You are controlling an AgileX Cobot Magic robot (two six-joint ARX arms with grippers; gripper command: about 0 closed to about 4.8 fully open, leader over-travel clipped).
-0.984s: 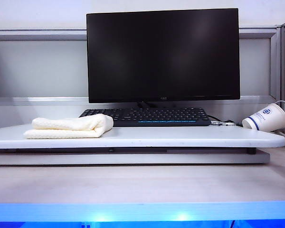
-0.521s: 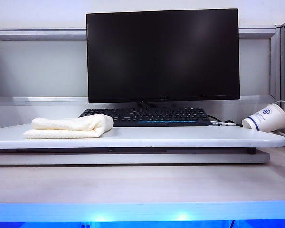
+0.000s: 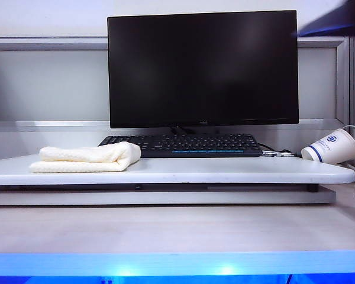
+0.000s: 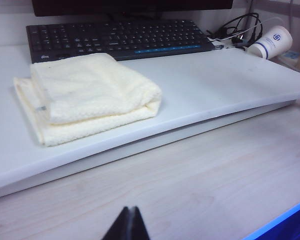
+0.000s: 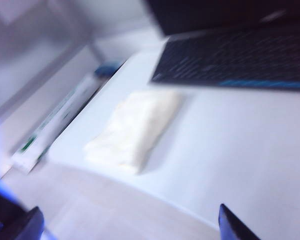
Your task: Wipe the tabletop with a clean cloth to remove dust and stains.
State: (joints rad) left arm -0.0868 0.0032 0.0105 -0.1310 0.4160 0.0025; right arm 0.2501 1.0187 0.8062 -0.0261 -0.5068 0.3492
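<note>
The left hand (image 4: 126, 222) shows only as dark fingertips pressed together in a point, low and level. The right hand (image 5: 127, 225) is spread wide, fingertips far apart; its arm appears blurred toward one o'clock in the exterior view.

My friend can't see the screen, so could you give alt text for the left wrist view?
A folded cream cloth lies on a white tabletop, untouched. Behind it sit a black keyboard and a tipped paper cup. The left pincer shows as closed dark tips over the lower wooden desk.
</note>
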